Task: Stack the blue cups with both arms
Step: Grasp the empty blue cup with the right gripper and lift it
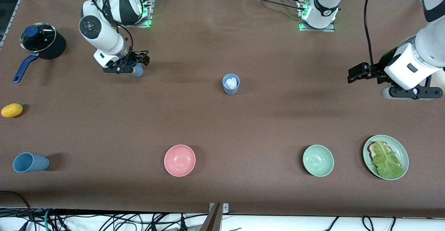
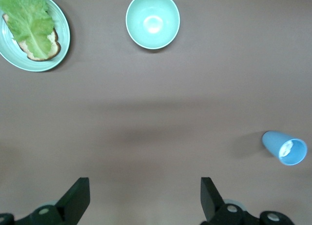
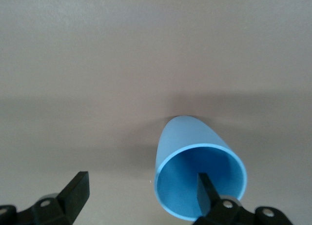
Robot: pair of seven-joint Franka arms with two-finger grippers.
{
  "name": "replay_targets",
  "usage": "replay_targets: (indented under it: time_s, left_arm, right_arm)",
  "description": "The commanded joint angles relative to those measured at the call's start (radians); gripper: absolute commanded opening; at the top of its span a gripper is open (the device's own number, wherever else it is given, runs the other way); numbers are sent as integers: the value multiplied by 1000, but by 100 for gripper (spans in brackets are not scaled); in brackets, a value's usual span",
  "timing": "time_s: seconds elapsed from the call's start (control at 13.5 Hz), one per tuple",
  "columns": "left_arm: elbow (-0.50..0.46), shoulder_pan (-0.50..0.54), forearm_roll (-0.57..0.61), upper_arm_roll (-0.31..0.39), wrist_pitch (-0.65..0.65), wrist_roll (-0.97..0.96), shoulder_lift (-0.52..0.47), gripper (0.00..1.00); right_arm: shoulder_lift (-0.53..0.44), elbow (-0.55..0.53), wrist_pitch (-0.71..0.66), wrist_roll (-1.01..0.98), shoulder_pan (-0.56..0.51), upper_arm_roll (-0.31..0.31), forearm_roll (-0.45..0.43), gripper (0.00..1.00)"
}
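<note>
The right gripper (image 3: 141,195), fingers apart, is still above a blue cup (image 3: 195,173), ready to pinch; the left gripper (image 2: 145,198) waits, fingers apart.

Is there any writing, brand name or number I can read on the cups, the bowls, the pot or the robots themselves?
No readable text anywhere.
Small dark mark on the left arm's base: too small to read.
Blue cups, bowls, plate and pot: plain, no labels.
</note>
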Motion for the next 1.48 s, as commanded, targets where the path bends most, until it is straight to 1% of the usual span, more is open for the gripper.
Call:
replay_targets:
  time_s: [0.0,0.07,0.15,0.22,0.3,0.37,0.44,0.59,0.96,1.19,1.26,1.41]
  left_arm:
    - [-166,-15,49,18,75,52,-105,100]
    - [-197,-15,49,18,78,44,-125,100]
    - [-216,-15,50,21,83,44,-135,100]
    - [-242,-15,60,24,118,43,-153,100]
    - [-288,-14,61,33,174,53,-188,100]
    - [-315,-14,61,33,199,50,-204,100]
    - [-313,-14,61,33,203,52,-202,100]
    - [-307,-4,61,29,187,46,-202,100]
    - [-303,2,63,33,174,54,-202,100]
    - [-303,19,63,32,172,55,-202,100]
    - [-303,19,61,30,172,52,-202,100]
    - [-303,19,63,30,172,55,-202,100]
  right_arm:
    - [-34,-68,66,6,-3,19,19,92]
    - [-32,-68,67,6,-3,17,19,92]
    - [-31,-68,67,4,-4,17,19,89]
    - [-31,-68,67,-2,-3,17,19,87]
    - [-25,-70,67,-3,-4,17,19,83]
    - [-23,-70,67,-3,-4,17,19,80]
    - [-20,-74,67,-5,-4,17,19,76]
    - [-14,-80,77,-8,-4,17,19,63]
    - [5,-82,88,-36,-6,13,19,43]
    - [6,-82,87,-36,-6,13,19,22]
    - [5,-82,85,-43,-6,13,19,13]
    - [5,-79,79,-46,-6,13,19,0]
